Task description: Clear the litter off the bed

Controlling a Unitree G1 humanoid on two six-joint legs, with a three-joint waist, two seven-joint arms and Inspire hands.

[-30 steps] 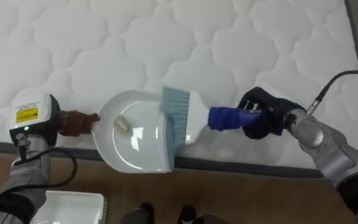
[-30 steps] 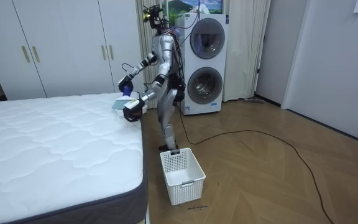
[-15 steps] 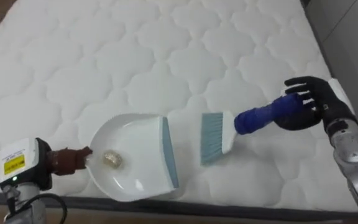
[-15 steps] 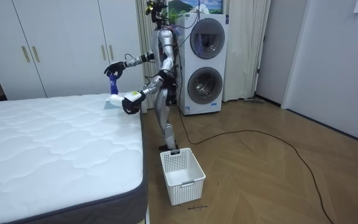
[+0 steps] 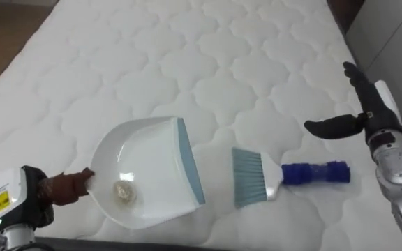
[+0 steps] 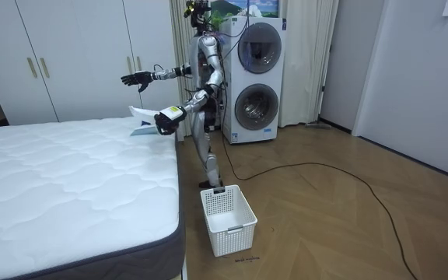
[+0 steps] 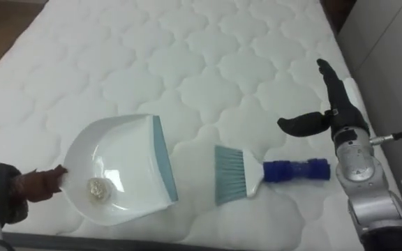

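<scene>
Having let go of the brush [image 5: 257, 183], our right hand is now hanging clear above it, where a moment ago it was gripping the blue handle. Starting at the left, our left hand [image 5: 33, 202] is clamping its curled fingers round the brown handle of the white dustpan [image 5: 149, 171], which is held above the mattress [image 5: 152, 56] close to the near edge. One small pale crumb [image 5: 123, 190] is lying deep in the pan, near the handle end. Just to the right, the brush is lying flat on the mattress, bristles facing the pan's lip but apart from it. Farther right, our right hand [image 5: 367, 117] is holding its fingers straight and spread, thumb out to the side, touching nothing. We are standing at the bed's corner, with a white basket [image 6: 228, 219] on the floor near our feet. We are judging the sweeping done; emptying the pan looks like the next step, and we should be keeping it level so the crumb does not roll off.
</scene>
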